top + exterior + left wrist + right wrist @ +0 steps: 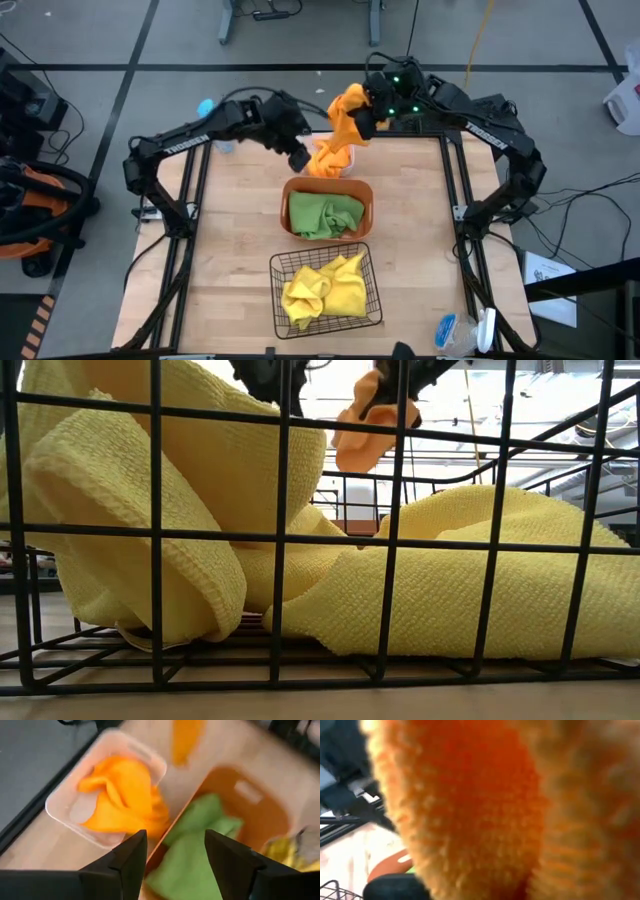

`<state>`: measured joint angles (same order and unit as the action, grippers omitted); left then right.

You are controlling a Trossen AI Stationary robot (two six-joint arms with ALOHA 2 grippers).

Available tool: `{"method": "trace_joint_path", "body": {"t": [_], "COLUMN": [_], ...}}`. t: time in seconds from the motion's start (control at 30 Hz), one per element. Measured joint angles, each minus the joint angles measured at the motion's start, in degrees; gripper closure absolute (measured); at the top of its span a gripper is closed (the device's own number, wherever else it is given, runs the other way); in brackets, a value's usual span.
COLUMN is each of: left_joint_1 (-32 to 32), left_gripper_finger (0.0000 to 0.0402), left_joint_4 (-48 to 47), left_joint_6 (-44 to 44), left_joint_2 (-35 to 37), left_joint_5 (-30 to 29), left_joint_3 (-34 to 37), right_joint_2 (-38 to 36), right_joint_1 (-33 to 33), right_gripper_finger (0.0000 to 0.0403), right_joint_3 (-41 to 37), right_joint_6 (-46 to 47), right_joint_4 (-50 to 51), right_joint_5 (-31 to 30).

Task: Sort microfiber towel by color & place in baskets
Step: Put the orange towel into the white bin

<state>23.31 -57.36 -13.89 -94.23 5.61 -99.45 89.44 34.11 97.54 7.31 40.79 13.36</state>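
the right gripper (362, 122) hangs over the far edge of the table, clamped shut on an orange towel (348, 112) that dangles from it above and just to the right of the white bin (345, 172); the cloth fills the right wrist view, so the grip looks deep in the bunched fabric rather than at a corner; the left gripper (298, 158) sits just left of the white bin, its fingers (131, 862) parted with nothing between them, looking down on the second orange towel (122, 795) already heaped in that bin.

the step in hand, as i judge it, is to lower the hanging orange towel into the white bin with its mate; the bin is the smallest of the three and already well filled, so the right arm should centre itself over the bin first, then come down until the lower end of the cloth folds onto the heap, and only then let go; released from high up, the tail would likely drape over the rim or onto the orange tub (366, 195) just nearer; the left gripper would do well to draw off to the left so the two arms do not crowd each other.

the green towels (325, 214) lie in the orange tub at mid table; the yellow towels (325, 287) lie in the black wire basket (373, 300) at the near edge; both look settled.
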Motion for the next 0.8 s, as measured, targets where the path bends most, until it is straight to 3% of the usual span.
{"method": "trace_joint_path", "body": {"t": [0.27,0.43,0.57,0.8], "left_joint_1": [1.66,2.29,2.48,4.16], "left_gripper_finger": [0.0195,0.0195,0.0195,0.0195], "left_joint_4": [1.22,13.36,19.84,20.63], "left_joint_6": [13.22,25.67,40.29,49.14], "left_joint_2": [-1.93,-1.93,-3.02,-7.98], "left_joint_5": [-0.27,-1.55,-2.71,3.16], "left_joint_3": [12.37,17.66,19.73,19.75], "right_joint_2": [5.34,7.63,3.66,-4.23], "right_joint_1": [0.07,1.05,2.63,5.25], "right_gripper_finger": [0.04,0.04,0.04,0.0399], "right_joint_3": [0.0,-0.15,-0.15,0.01], "right_joint_6": [-3.34,-2.67,-1.1,-0.49], "right_joint_4": [-0.36,1.94,5.86,13.09], "right_joint_5": [0.13,0.25,0.2,-0.45]}}
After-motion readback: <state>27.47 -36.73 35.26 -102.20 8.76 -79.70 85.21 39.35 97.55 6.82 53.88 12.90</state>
